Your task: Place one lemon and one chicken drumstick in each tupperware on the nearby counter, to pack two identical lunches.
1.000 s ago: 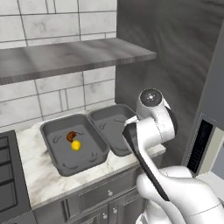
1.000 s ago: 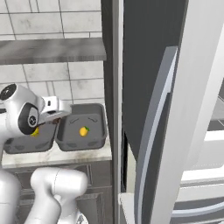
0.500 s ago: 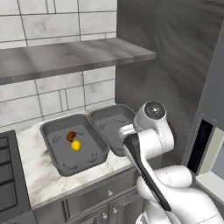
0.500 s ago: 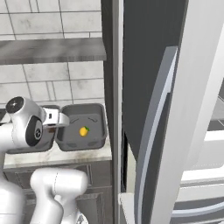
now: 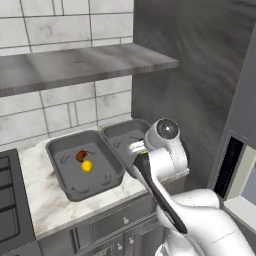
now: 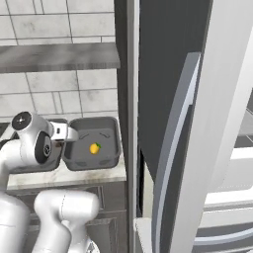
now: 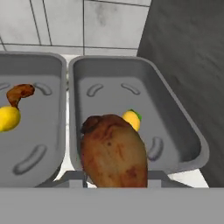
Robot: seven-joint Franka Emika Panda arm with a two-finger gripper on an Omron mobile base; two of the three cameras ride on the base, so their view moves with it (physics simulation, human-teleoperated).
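Two dark grey tupperware trays sit side by side on the pale counter [image 5: 40,195]. The left tupperware [image 7: 35,61] holds a lemon [image 7: 8,118] and a chicken drumstick [image 7: 19,93], which also show as lemon [image 5: 87,166] and drumstick [image 5: 81,156]. In the right tupperware [image 7: 183,127] lies a single lemon [image 7: 132,119], seen too as lemon [image 6: 94,147]. My gripper [image 7: 114,175] is shut on a second chicken drumstick [image 7: 114,153], which hangs over the near rim of the right tupperware and hides the fingertips. From the base, the gripper [image 5: 136,147] hovers at the front of the right tupperware [image 5: 120,132].
A grey wall shelf [image 5: 75,65] runs above the trays. A tall dark panel [image 5: 200,75] stands right beside the right tray. A stove edge [image 5: 7,185] is at the left. A pale fridge door [image 6: 197,148] stands open at the right.
The arm has swung lower and rightward, carrying the held drumstick closer over the right tray. The trays and their contents have not moved.
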